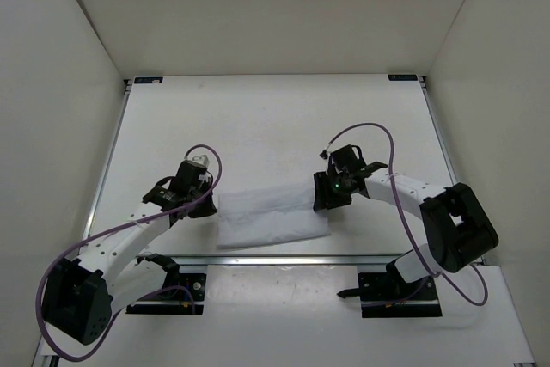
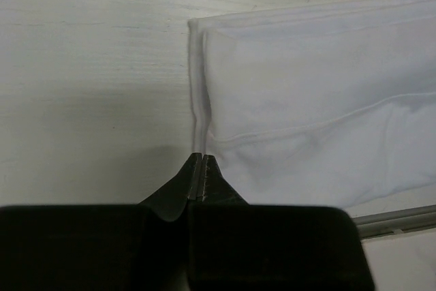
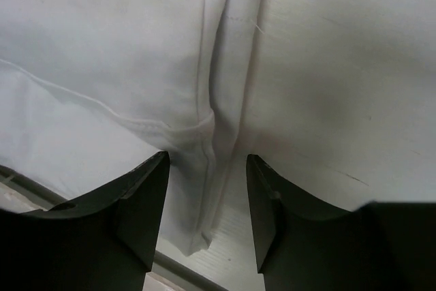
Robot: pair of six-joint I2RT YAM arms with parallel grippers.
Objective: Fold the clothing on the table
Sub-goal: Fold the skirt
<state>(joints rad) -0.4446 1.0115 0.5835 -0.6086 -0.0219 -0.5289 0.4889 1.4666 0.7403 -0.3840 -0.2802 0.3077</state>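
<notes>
Table (image 1: 258,118) overhead; only left wrist shows jaws pinching clothing (image 2: 306,100).

The left wall (image 1: 51,83), the right wall (image 1: 503,58) and the far wall (image 1: 275,15) are all plain and off-white. They meet at the two far corners. A grey metal rail (image 1: 284,298) lies along the near side.

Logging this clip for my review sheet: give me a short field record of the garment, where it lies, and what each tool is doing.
clothing: white, lying flat as a folded band
place: near edge of the table, close to the front rail
left tool: shut, pinching the hem at the clothing's left end
right tool: open, jaws astride the clothing's right end, not clamped
</notes>
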